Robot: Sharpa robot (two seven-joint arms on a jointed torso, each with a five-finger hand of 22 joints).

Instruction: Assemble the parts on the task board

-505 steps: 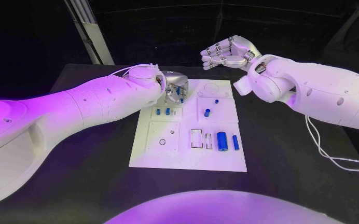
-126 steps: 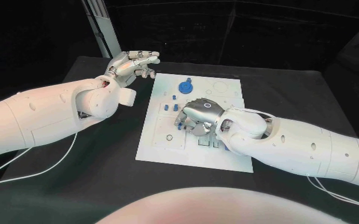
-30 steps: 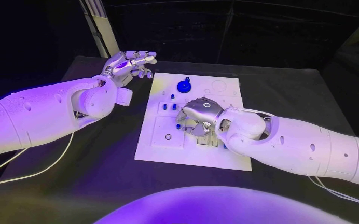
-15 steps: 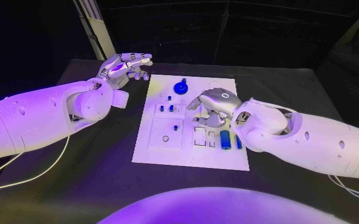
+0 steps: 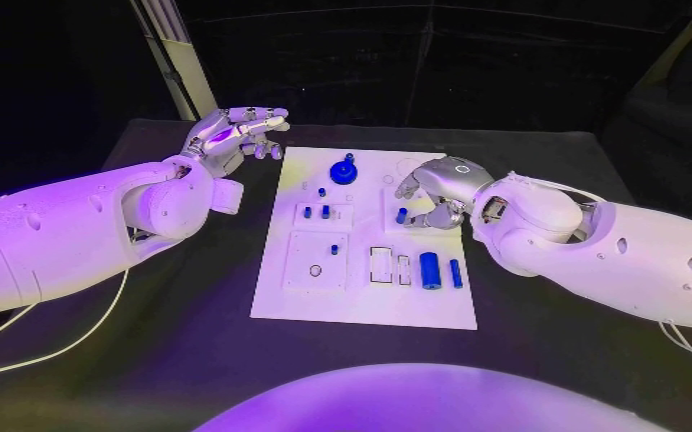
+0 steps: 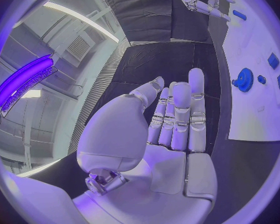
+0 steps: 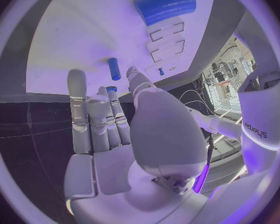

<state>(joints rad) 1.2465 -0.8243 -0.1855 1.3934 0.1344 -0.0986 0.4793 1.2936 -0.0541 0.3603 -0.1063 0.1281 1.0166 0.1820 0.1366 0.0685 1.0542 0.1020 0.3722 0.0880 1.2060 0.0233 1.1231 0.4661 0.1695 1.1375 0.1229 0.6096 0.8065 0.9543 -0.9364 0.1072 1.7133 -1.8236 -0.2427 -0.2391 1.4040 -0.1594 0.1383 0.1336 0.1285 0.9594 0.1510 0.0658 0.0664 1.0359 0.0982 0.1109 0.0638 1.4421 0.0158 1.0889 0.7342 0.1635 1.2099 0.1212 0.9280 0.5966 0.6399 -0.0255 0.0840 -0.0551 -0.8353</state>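
The left hand (image 5: 235, 133) is seen raised over the black table (image 5: 173, 292), off the far left corner of the board (image 5: 361, 297). Its fingers are held loosely apart and half curled, and nothing is gripped in them; in the left wrist view the same hand (image 6: 171, 119) is shown with fingers nearly straight and close together, its palm bare.

The board is laid with its long axis running away from the robot. At its far end a round blue gear (image 5: 345, 169) is set, also seen in the left wrist view (image 6: 243, 79). Nearer the robot, on the left half, two short pegs (image 5: 315, 212) are stood side by side, with a smaller one (image 5: 320, 191) beyond them and another peg (image 5: 335, 249) closer in. On the near right part a thick blue cylinder (image 5: 428, 270) is laid flat, its long axis pointing away from the robot, along the board's length. Just to its right a slimmer pin (image 5: 454, 272) is laid parallel.

The right hand (image 5: 436, 195) is held over the board's right half, beyond the cylinder. Its fingers are curled downward, near a small blue peg (image 5: 401, 216) beside them; whether that peg is touched cannot be told. In the right wrist view the fingers (image 7: 90, 114) are seen extended together with nothing held, and the cylinder (image 7: 165, 5) lies beyond them.
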